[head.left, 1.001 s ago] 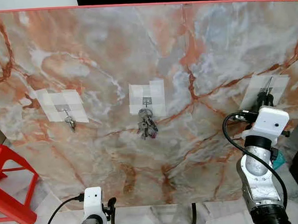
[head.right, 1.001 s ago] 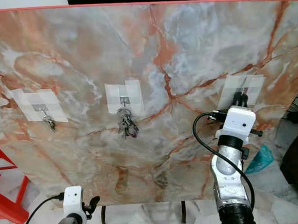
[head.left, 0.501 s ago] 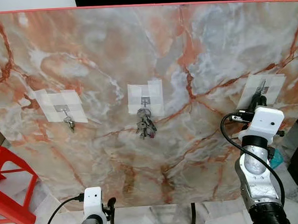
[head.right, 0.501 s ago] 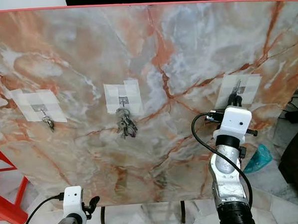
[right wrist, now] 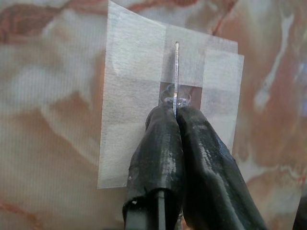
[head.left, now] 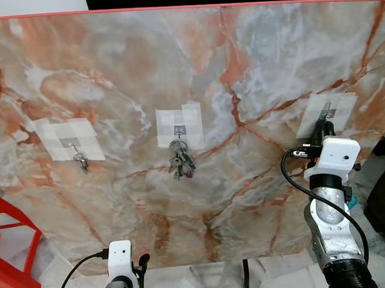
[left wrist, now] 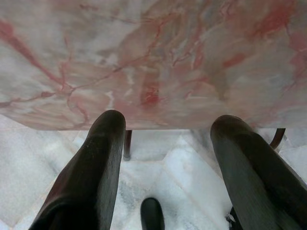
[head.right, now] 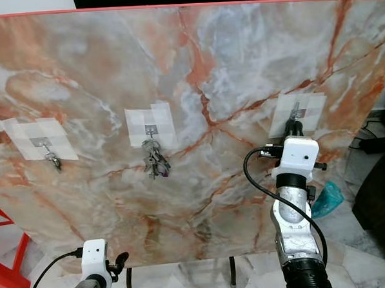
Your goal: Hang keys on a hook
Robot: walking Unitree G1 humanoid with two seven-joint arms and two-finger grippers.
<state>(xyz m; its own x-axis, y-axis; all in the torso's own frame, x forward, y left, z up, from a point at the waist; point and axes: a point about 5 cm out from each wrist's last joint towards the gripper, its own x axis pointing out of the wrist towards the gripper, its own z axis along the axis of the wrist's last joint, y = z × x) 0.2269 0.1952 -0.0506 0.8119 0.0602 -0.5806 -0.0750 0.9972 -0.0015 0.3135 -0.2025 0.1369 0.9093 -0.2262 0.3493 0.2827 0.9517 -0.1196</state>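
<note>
Pinching a key (right wrist: 176,72) edge-on, the right gripper (right wrist: 176,125) holds it against the taped hook (right wrist: 173,97) on the marble board (head.left: 195,66); hanging appears unfinished. Left gripper (left wrist: 165,143) idles, fingers apart.

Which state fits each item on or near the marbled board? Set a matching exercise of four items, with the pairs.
Items:
1. middle taped metal hook
2. left taped metal hook
3. right end effector
4. left end effector

States:
A. fingers apart, low by the floor
B. carries a bunch of silver keys
C. pinches a thin key blade at the right taped patch
D. carries one small key

Pairs: 1-B, 2-D, 3-C, 4-A
</note>
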